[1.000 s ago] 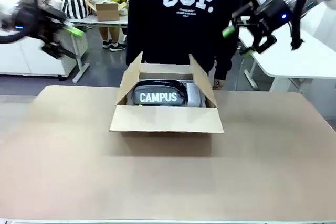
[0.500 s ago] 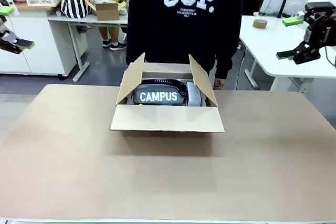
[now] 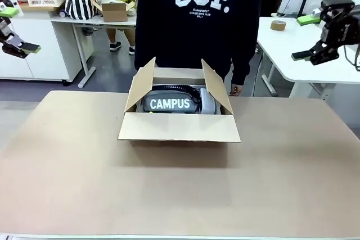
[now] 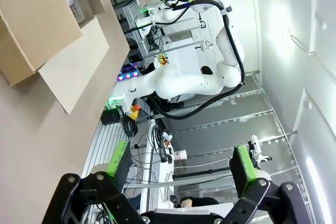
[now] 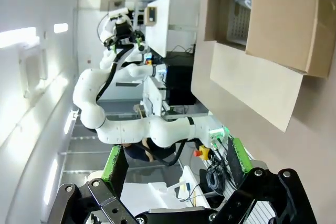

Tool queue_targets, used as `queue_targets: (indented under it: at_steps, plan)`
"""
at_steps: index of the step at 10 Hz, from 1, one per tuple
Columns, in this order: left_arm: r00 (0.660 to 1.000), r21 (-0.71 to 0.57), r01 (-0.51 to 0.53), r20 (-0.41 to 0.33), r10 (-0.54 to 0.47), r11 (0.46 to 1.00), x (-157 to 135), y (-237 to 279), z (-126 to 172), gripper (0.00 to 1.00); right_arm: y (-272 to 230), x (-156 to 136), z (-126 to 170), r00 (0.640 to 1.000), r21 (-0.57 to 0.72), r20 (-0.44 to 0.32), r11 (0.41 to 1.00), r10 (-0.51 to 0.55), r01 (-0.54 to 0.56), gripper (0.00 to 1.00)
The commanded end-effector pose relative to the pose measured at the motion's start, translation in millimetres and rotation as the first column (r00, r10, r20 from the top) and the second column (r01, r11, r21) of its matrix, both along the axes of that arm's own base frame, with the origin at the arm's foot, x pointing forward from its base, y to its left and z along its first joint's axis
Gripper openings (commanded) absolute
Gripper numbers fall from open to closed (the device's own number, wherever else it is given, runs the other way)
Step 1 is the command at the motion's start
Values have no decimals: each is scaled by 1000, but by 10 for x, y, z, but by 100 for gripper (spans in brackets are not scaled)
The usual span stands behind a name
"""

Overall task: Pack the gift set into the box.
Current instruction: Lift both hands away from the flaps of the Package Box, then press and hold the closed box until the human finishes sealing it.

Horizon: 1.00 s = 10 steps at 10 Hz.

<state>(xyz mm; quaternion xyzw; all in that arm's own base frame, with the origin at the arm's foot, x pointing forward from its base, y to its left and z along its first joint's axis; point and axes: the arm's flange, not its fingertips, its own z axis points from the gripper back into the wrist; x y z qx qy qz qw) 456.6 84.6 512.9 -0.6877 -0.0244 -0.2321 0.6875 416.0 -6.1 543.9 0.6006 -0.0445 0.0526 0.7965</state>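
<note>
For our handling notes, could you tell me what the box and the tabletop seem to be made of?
The box looks like plain brown cardboard, matte and unprinted, with flaps folded along creases. The tabletop looks like smooth, matte beige laminate or board; the look leaves that open.

The box (image 3: pixel 179 128) is a plain brown corrugated carton, unprinted. It stands upright and open on the tan surface (image 3: pixel 180 195), in the middle toward the far edge. Its two side flaps rise and splay outward, and the near flap is folded out and down over the front wall. Inside lies the gift set (image 3: pixel 169 104): a black piece with white "CAMPUS" lettering facing the near side, and a grey piece touching it at picture right. Both sit below the upright flaps, their tops showing above the front wall.
</note>
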Motion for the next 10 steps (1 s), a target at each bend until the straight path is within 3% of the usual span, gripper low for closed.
queue_targets:
  at_steps: [1,10]
  plan:
    - [1000,-4,4,0,-4,1000,-47,85,61,100,-36,3,24,1000,21,4,1000,-3,3,100]
    - [1000,-4,4,0,-4,1000,-47,85,61,100,-36,3,24,1000,21,4,1000,-3,3,100]
